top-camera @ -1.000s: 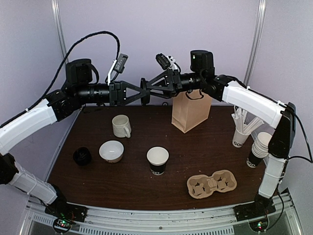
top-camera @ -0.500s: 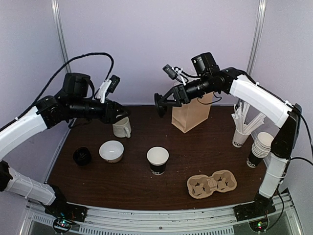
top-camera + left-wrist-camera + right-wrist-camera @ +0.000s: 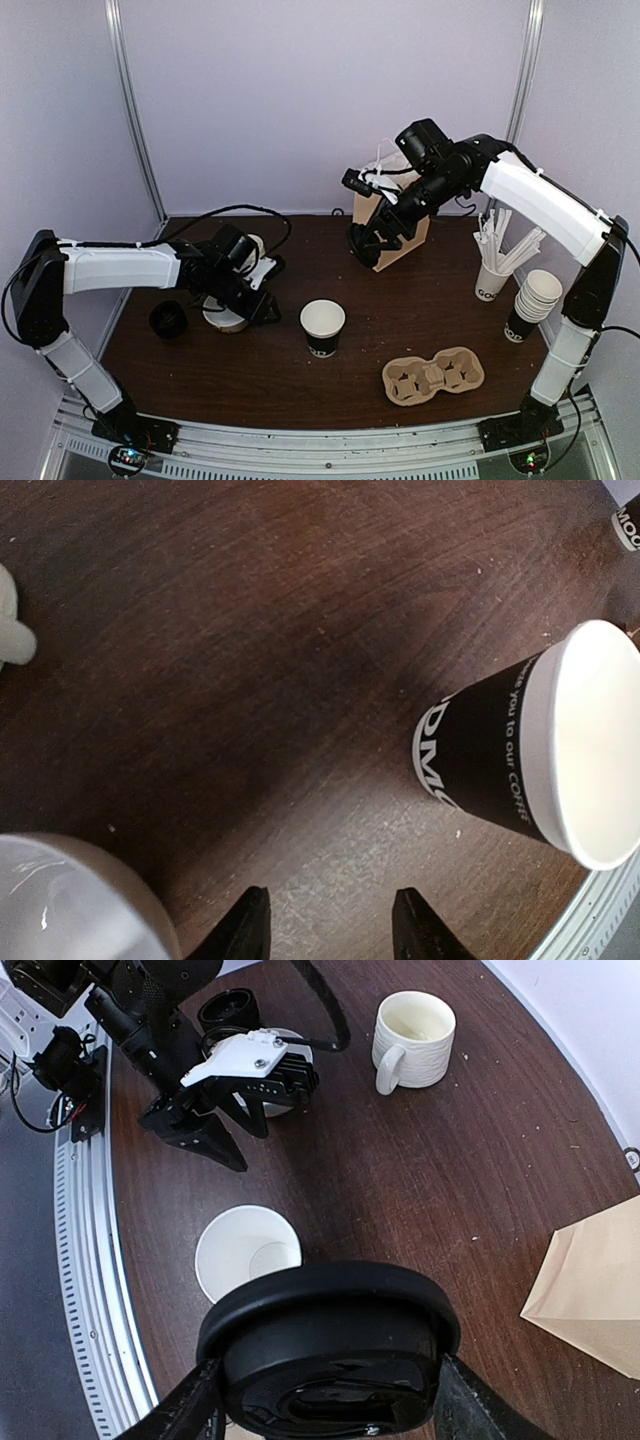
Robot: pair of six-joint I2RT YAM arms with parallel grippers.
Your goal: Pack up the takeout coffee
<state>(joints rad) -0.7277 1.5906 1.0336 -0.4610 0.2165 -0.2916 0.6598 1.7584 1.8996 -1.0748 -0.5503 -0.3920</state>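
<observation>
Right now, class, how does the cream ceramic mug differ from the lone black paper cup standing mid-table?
The cream ceramic mug is ribbed and has a handle; the black paper cup is smooth, handleless, with white lettering. The mug stands farther back than the cup. Both stand upright, lidless.

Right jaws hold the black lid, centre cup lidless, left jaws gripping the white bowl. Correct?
No. The left gripper grips nothing: the left wrist view shows its jaws open, the white bowl beside them. The right gripper does hold the black lid, and the centre cup is lidless.
</observation>
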